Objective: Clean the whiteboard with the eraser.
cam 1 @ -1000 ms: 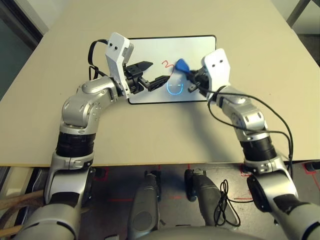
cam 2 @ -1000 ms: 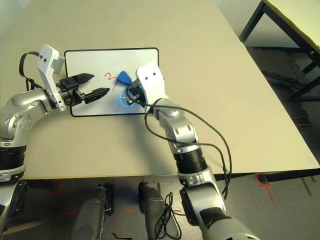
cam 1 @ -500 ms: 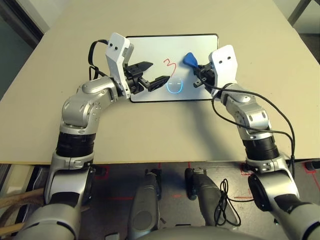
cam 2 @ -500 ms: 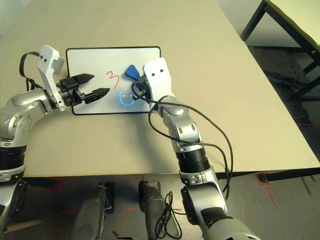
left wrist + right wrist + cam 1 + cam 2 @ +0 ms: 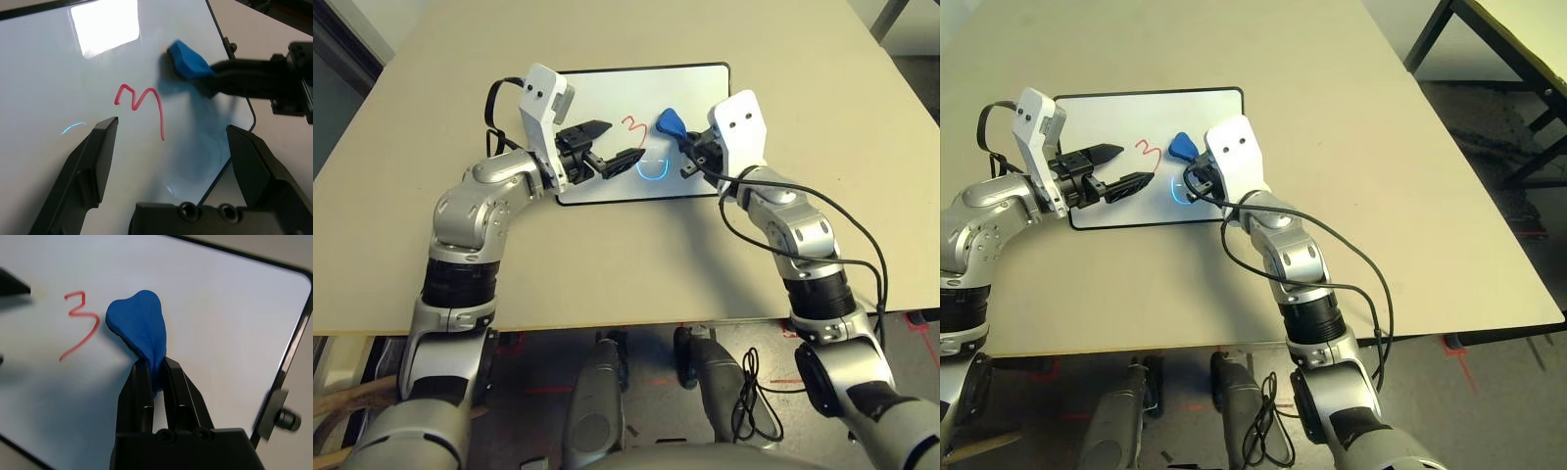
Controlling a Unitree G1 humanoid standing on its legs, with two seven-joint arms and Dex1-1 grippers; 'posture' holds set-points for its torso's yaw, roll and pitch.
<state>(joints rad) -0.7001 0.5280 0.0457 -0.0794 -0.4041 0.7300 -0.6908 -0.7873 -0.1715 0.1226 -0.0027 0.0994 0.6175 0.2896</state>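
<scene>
Right wrist view: the right fingers (image 5: 186, 404) pinch the eraser (image 5: 142, 320), which has drawn off the red 3 (image 5: 98, 320) to its right; the whiteboard (image 5: 607, 98) still needs wiping. Left fingers (image 5: 98, 161) stand wide, empty.

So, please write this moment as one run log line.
right gripper: shut on eraser | left gripper: open, empty | whiteboard: red mark remaining
</scene>
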